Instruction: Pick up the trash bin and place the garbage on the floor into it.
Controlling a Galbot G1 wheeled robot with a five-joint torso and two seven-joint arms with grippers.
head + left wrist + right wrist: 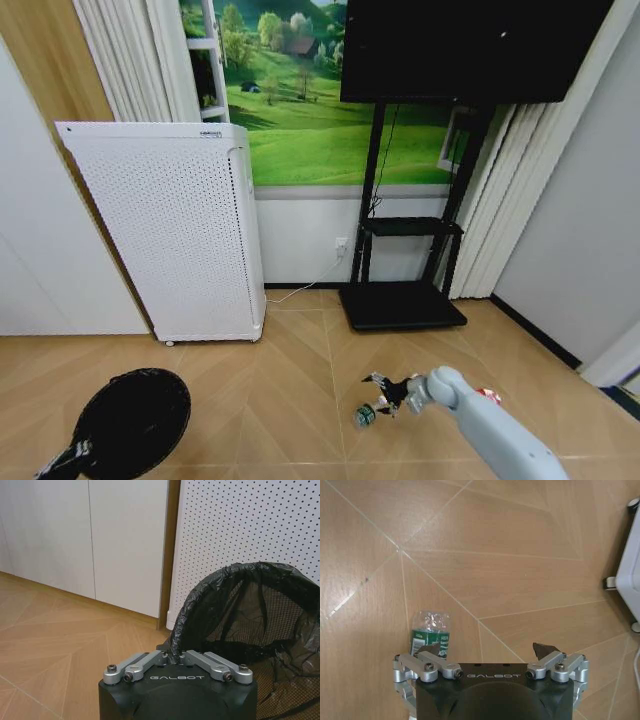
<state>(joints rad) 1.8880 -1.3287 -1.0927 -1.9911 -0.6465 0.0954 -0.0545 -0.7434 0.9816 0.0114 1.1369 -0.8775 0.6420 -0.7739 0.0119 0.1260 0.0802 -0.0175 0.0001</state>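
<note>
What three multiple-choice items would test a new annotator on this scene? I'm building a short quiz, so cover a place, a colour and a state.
1. Where is the trash bin?
A. On the TV stand's shelf
B. Low at the robot's left, in front of the white perforated appliance
C. Beside the right gripper

2. What colour is the label on the crushed bottle on the floor?
A. Green and white
B. Blue
C. Yellow

3. What is the left gripper doing?
A. Hanging open over bare floor
B. Holding a wrapper
C. Shut on the bin's rim

Answers: 1 B, the head view shows it there. 2 A, the right wrist view shows the label, with the right gripper open above. 3 C, its fingers pinch the bagged rim.
</note>
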